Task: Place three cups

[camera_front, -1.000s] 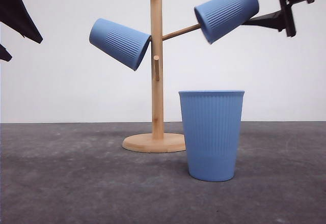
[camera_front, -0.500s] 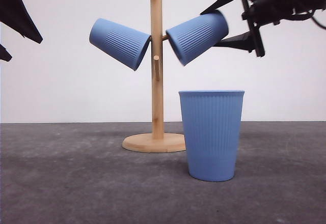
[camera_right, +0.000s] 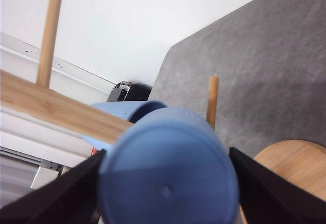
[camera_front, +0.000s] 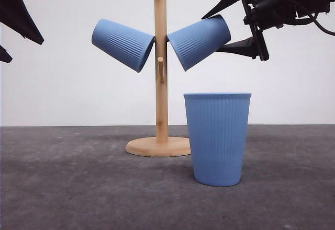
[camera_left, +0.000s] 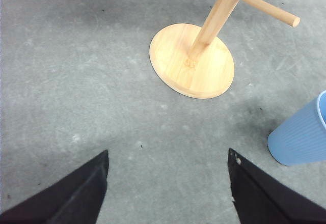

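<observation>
While raised beside the wooden stand, pinched the flat-bottomed end of one cup between the fingers of the right hand. Tilted that cup mouth-down against the stand's post. Hung a second cup on the far side of the post, tilted the same way, well apart from both hands. Stood the third cup upright on the grey tabletop, just beside the stand's round base. Showed the left hand spread wide above bare tabletop, gripping nothing.
</observation>
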### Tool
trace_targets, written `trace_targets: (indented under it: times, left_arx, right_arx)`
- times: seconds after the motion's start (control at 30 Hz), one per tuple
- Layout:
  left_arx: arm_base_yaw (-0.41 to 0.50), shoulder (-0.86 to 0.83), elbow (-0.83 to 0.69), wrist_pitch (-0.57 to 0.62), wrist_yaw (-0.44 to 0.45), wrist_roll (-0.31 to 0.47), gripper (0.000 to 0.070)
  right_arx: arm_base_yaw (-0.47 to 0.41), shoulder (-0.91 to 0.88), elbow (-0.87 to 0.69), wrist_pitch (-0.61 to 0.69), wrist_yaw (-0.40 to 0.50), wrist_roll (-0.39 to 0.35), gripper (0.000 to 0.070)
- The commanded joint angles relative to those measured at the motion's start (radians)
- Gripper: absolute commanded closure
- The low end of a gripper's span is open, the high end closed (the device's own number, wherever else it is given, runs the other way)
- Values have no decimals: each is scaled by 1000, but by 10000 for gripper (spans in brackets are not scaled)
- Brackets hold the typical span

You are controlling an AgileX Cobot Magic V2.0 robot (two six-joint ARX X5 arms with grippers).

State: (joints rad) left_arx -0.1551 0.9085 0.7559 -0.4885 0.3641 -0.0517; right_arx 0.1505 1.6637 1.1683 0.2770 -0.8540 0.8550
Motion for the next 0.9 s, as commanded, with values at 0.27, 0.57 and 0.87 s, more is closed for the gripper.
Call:
trace_targets:
  times: [0.27,0.57,0.87]
  left_arx:
    - [-2,8,2,11,-2,6,268]
    - [-2,8,2,10,-2,6,268]
    - [-2,8,2,10,-2,6,268]
  right_arx:
    - [-8,21,23,29,7,-35,124]
    - [-63,-81,23,-113,21,-168,124]
    - [-19,-263,23,-621,141,-534,127]
